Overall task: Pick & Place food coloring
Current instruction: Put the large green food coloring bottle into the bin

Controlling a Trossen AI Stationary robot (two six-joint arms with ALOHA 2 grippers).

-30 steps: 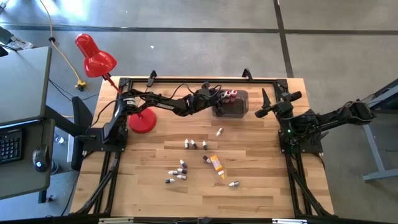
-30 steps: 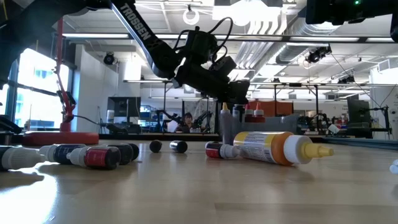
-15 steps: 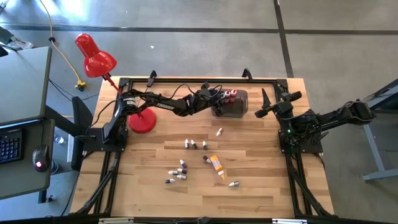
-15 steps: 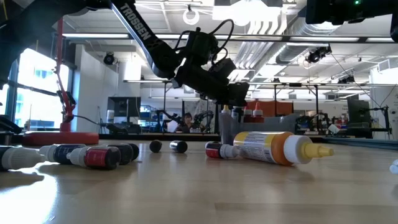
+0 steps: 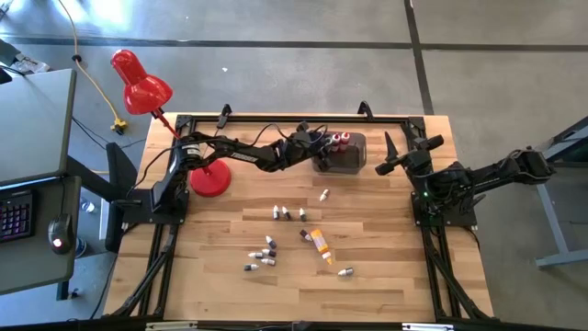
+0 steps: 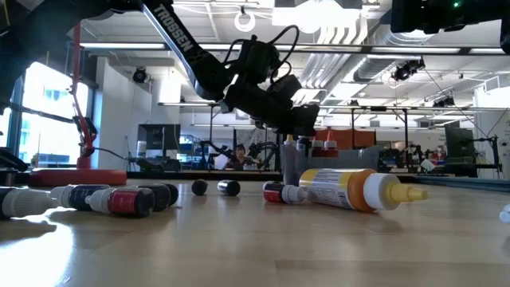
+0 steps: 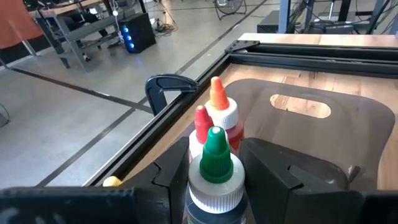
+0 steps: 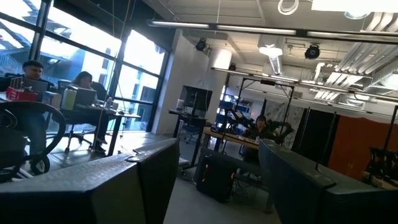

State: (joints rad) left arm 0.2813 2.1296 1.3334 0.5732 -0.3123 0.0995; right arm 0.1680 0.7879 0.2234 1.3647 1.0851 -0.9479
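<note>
Our left claw (image 7: 214, 171) grips a green-capped bottle (image 7: 215, 168) over the grey tub (image 5: 341, 154); our right claw (image 5: 401, 150) waits open at the counter (image 5: 386, 267) edge.

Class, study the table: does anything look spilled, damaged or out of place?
Nothing spilled or broken. The loose bottles and yellow bottle lie scattered on their sides, while others stand in the grey tub, where the left gripper holds a green-capped bottle.

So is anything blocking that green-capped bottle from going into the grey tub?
Nothing visible blocks it. The left gripper holds the green-capped bottle upright at the grey tub, where a red-capped and an orange-capped bottle already stand just ahead of it. The right gripper waits far off.
</note>
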